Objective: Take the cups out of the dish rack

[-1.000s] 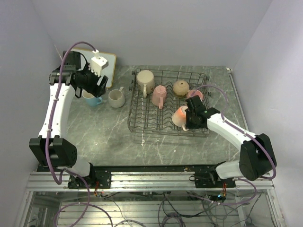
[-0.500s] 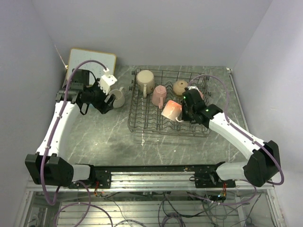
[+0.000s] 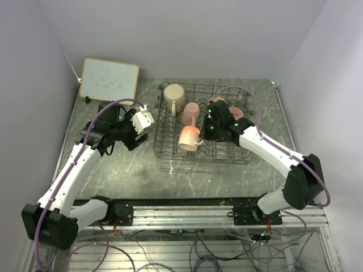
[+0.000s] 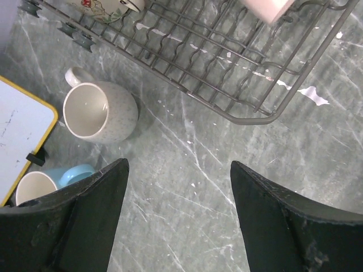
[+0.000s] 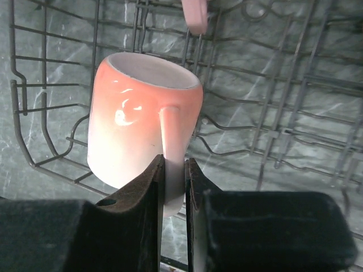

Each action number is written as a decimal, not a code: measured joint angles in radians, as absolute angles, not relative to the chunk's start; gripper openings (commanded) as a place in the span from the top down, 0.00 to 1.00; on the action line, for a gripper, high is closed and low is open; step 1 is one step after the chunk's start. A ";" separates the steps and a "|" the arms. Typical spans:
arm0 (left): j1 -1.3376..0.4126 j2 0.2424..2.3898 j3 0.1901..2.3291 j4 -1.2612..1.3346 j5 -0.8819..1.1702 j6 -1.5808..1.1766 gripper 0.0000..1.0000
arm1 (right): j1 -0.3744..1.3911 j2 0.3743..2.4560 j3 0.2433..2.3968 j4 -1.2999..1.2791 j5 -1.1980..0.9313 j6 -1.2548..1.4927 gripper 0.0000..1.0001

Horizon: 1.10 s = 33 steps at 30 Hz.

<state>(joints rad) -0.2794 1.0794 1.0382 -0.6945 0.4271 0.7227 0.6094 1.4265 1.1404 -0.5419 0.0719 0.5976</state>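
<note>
pinching the handle (image 5: 172, 141) of a pale pink mug (image 5: 136, 119) between the jaws of the right gripper (image 5: 173, 173). holding that mug on its side, mouth pointing to the bottom of the right wrist view, above the wires of the dish rack (image 3: 165, 148), left of centre in the top view. spreading the jaws of the left gripper (image 4: 178, 167) wide over the table (image 4: 187, 226), gripping nothing. sitting upright on the table at the left of the left wrist view, outside the rack: a cream-white mug (image 4: 99, 110), and a light blue mug (image 4: 71, 173) at the lower left, partly hidden behind a finger.
</note>
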 measured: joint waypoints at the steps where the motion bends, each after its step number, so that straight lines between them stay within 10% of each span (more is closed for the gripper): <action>1: -0.290 1.076 1.030 -0.684 0.415 0.728 0.17 | 0.615 1.449 1.145 -0.538 0.064 0.609 1.00; 33: -0.474 0.877 0.782 -0.281 0.374 0.812 0.13 | 0.663 1.437 1.197 -0.221 -0.237 1.122 1.00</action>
<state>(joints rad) -0.4736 0.8768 0.7822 -0.2806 0.3740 0.8116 0.6632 1.4372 1.1969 -0.2211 -0.2371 1.1221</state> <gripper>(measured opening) 0.882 0.149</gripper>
